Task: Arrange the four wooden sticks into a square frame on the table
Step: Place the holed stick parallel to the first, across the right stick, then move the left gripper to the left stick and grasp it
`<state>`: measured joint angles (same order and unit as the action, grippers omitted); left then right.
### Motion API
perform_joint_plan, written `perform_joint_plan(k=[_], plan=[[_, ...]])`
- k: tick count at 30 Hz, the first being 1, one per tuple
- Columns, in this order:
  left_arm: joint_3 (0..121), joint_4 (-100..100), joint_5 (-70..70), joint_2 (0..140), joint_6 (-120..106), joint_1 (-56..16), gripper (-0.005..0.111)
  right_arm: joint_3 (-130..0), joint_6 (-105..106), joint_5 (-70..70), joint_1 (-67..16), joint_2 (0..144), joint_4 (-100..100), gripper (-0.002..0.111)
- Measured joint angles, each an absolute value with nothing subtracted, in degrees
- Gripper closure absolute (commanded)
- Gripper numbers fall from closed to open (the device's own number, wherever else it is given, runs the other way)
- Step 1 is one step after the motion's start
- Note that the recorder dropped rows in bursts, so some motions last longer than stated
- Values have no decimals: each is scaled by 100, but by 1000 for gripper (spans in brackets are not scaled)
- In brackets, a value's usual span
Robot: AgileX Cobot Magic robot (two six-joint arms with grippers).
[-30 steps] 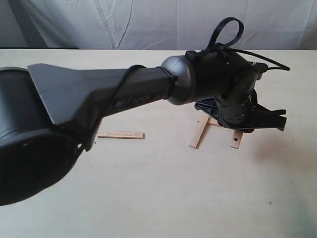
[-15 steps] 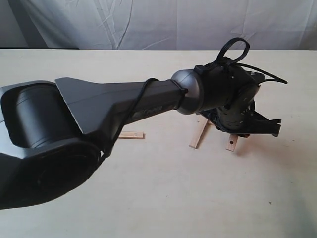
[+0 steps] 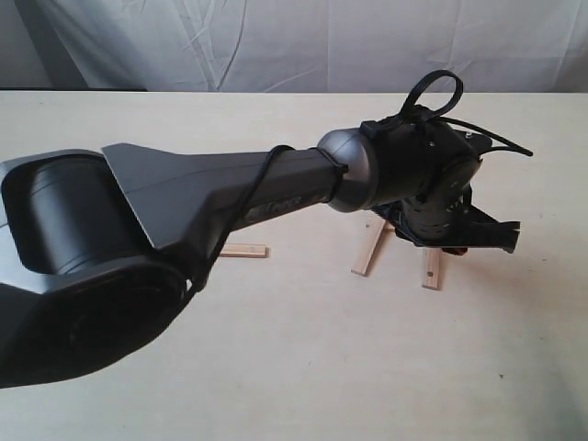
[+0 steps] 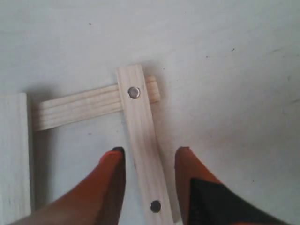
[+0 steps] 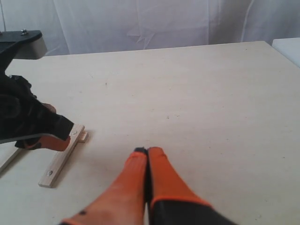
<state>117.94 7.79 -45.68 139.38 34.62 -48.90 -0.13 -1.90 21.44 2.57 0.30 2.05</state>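
Well — stick (image 4: 140, 122) between left gripper's (image 4: 150, 151) jaws.

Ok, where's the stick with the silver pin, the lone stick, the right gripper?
silver-pin stick (image 4: 144, 146), left wrist view, mid-length of its face
lone stick (image 3: 248, 250), exterior view, its visible end
right gripper (image 5: 147, 151), right wrist view, between fingertips

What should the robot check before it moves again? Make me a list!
1. Left jaws clear of the stick between them: ok. They are open, with a gap on each side.
2. That stick overlaps the cross stick at the corner: ok.
3. The third stick joins the cross stick: cannot tell. A thin dark line shows between them in the left wrist view.
4. All four sides in place: not ok. The fourth stick lies apart on the table.
5. Right jaws out of the way: ok. They are shut, empty and away from the sticks.
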Motion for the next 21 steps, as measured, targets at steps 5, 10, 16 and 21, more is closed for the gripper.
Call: perform_joint_plan(k=[5,10,16,21], plan=[[11794,789,-4798,13755,2931,-4864,99,-13,-190,2144,257,30,205,108],[11803,789,-5329,13401,1532,-4775,107,-13,-190,2144,257,30,205,108],[11806,789,-6079,13115,630,-4603,107,-13,-190,2144,257,30,205,108],[11735,475,-6573,12775,-608,-4308,107,-13,-190,2144,257,30,205,108]])
